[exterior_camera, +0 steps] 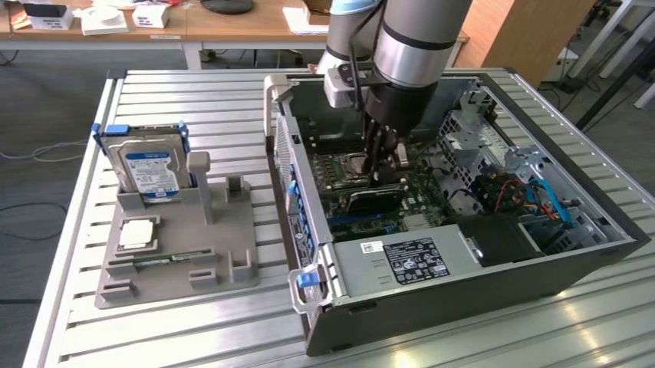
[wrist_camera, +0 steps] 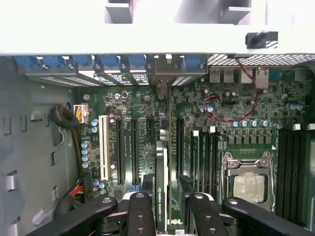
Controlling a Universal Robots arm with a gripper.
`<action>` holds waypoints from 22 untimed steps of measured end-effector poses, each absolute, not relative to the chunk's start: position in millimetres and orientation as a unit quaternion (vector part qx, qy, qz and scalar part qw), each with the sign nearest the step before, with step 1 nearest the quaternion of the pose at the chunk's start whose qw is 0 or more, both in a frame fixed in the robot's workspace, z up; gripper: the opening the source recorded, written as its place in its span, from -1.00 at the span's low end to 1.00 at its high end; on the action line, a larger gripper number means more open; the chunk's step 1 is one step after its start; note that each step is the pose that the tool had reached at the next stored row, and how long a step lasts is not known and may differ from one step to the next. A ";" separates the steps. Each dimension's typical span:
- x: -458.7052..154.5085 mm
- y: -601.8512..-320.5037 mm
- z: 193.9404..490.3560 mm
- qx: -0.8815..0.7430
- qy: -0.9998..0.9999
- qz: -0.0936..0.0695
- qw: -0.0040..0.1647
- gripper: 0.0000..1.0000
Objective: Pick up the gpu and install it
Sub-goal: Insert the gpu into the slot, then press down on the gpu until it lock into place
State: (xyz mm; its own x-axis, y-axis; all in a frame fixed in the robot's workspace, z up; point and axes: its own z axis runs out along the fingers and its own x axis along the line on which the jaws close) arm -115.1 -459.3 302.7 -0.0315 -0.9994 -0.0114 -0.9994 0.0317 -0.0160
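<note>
Standing on the rack [exterior_camera: 174, 253] at the exterior view's left are a hard drive [exterior_camera: 149, 170] and memory stick [exterior_camera: 164, 261]; farther right, the arm's gripper [exterior_camera: 384, 149] reaches into the open case [exterior_camera: 492, 291], jaws clamped on the gpu [wrist_camera: 162, 182], which stands on edge over the motherboard [wrist_camera: 236, 142] slots.

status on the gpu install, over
Gripper down inside the open PC case, shut on the gpu. Card edge-on above the motherboard slots. Nothing seen blocking.
</note>
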 end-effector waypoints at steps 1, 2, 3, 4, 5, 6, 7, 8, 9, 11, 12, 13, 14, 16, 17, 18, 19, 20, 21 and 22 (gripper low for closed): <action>-115.1 -459.3 304.9 -0.696 0.718 -0.002 0.010 -0.32; -115.1 -459.3 306.5 -0.696 0.718 -0.002 0.010 -0.32; -115.1 -459.3 307.7 -0.696 0.718 -0.002 0.010 -0.32; -115.3 -459.3 308.5 -0.696 0.718 -0.003 0.010 -0.32; -115.6 -459.2 309.0 -0.696 0.718 -0.004 0.009 -0.32; -115.7 -459.2 309.2 -0.696 0.718 -0.005 0.009 -0.32; -115.9 -459.1 309.2 -0.696 0.718 -0.007 0.009 -0.32; -115.9 -459.2 309.3 -0.696 0.718 -0.007 0.009 -0.32; -115.9 -459.2 309.3 -0.696 0.718 -0.007 0.009 -0.32; -115.9 -459.1 309.3 -0.696 0.718 -0.007 0.009 -0.32; -115.9 -459.1 309.3 -0.696 0.718 -0.007 0.009 -0.32; -115.9 -459.1 309.3 -0.696 0.718 -0.007 0.009 -0.32; -115.9 -459.1 309.3 -0.696 0.718 -0.007 0.009 -0.32; -115.9 -459.1 309.3 -0.696 0.718 -0.007 0.009 -0.32; -115.9 -459.1 309.3 -0.696 0.718 -0.007 0.009 -0.32; -115.9 -459.1 309.3 -0.696 0.718 -0.007 0.009 -0.32; -115.9 -459.1 309.3 -0.696 0.718 -0.007 0.009 -0.32; -115.9 -459.1 309.3 -0.696 0.718 -0.007 0.009 -0.32; -115.9 -459.1 309.3 -0.696 0.718 -0.007 0.009 -0.32; -115.9 -459.1 309.3 -0.696 0.718 -0.007 0.009 -0.34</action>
